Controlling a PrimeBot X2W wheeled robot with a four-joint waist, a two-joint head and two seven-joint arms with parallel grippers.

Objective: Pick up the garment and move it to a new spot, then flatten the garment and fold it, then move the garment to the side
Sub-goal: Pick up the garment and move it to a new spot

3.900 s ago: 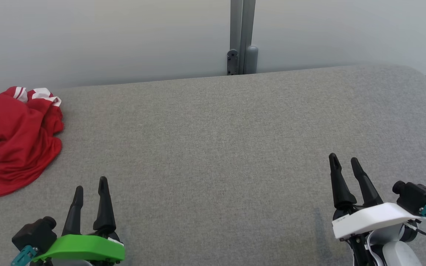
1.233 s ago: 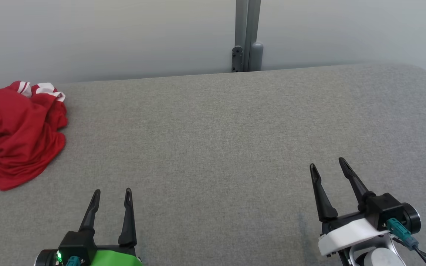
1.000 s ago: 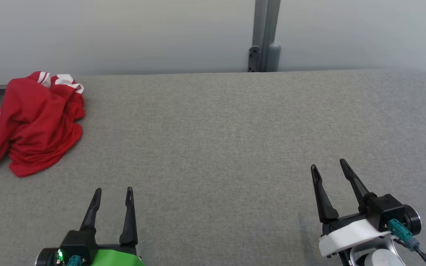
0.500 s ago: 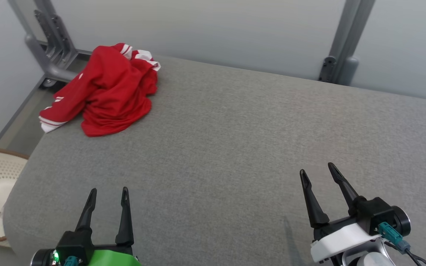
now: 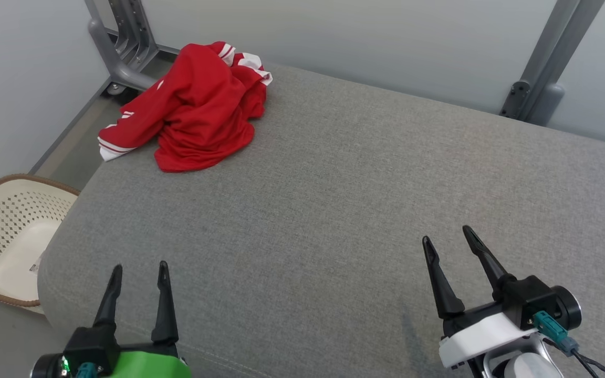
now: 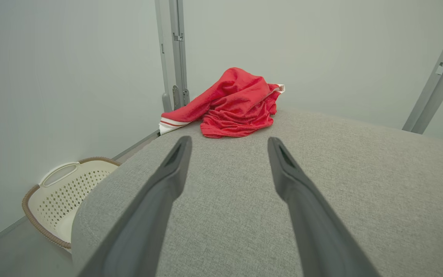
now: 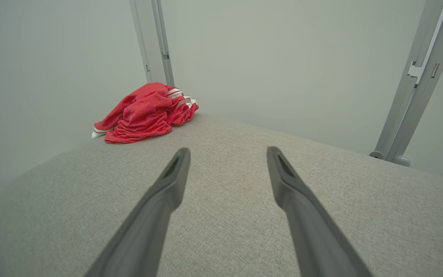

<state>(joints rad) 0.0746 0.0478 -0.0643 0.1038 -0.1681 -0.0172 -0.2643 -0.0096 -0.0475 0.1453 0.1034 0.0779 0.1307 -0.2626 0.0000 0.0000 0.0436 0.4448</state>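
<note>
Your head camera has swung left, so the red garment [image 5: 202, 115] now lies at eleven o'clock on the grey worktop [image 5: 334, 210], not at the view's edge. The left end effector [image 5: 139, 266] and right end effector [image 5: 447, 234] hover with fingers apart and empty, well short of it, so the pickup is yet to start.

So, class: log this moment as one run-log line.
stage: before pickup | garment: crumpled, far left, untouched | left gripper: open, empty | right gripper: open, empty

Green left shell [image 5: 145, 367], white right shell [image 5: 475, 336], black fingers [image 5: 165, 310].
</note>
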